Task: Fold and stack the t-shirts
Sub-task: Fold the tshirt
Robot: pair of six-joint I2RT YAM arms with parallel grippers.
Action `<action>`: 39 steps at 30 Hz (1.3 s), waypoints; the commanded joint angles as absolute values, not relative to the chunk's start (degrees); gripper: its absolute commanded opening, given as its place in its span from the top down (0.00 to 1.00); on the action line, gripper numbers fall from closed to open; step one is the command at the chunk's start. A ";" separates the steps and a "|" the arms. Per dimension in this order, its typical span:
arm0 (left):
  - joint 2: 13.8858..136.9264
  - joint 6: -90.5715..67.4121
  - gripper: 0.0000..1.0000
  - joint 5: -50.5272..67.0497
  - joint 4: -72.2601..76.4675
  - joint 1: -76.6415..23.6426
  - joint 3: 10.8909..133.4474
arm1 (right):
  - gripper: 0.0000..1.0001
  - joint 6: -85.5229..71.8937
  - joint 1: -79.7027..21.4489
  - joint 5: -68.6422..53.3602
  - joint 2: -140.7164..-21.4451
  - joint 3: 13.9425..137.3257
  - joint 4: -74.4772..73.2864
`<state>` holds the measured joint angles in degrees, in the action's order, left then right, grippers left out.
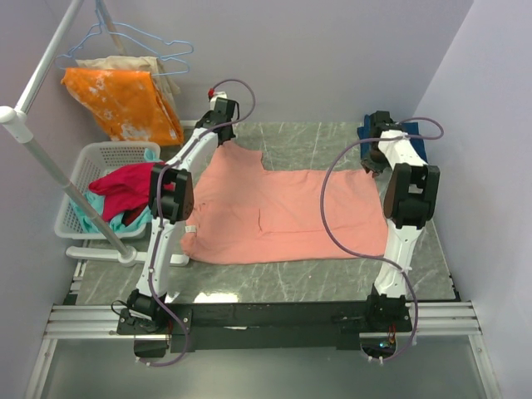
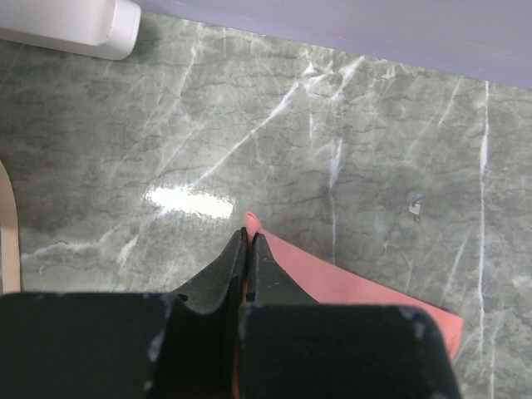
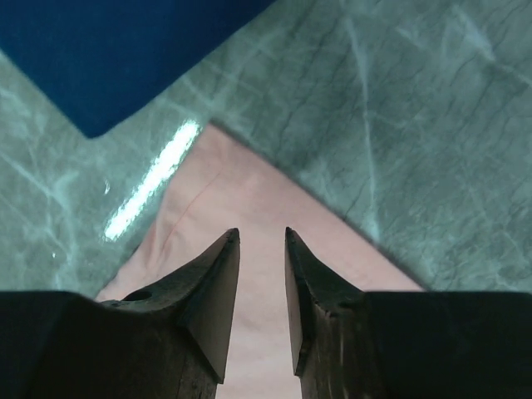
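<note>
The salmon-pink t-shirt is spread flat across the middle of the green marbled desk, between the 2 arms. Its far left corner is pinched in the left jaws, which are closed on it; a tip of pink cloth is seen past the fingertips in the left wrist view. The right jaws are parted above the shirt's far right corner, with nothing gripped. The dark navy t-shirt is lying at the desk's far right corner, just beyond that pink corner and apart from it. A white basket holding a magenta-red garment is placed left of the desk, and an orange blotched cloth is hung above it.
</note>
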<state>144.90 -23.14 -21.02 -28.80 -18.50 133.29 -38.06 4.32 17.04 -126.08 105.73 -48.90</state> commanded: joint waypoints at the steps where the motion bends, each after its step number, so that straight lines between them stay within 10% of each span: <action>1: 139.48 -21.88 0.99 -22.33 -29.27 -19.25 132.54 | 0.64 -37.71 5.54 19.34 -127.79 110.48 -51.33; 39: 139.22 -22.50 0.99 -22.32 -30.41 -19.34 132.54 | 0.60 -33.14 7.65 10.46 -134.99 120.58 -48.25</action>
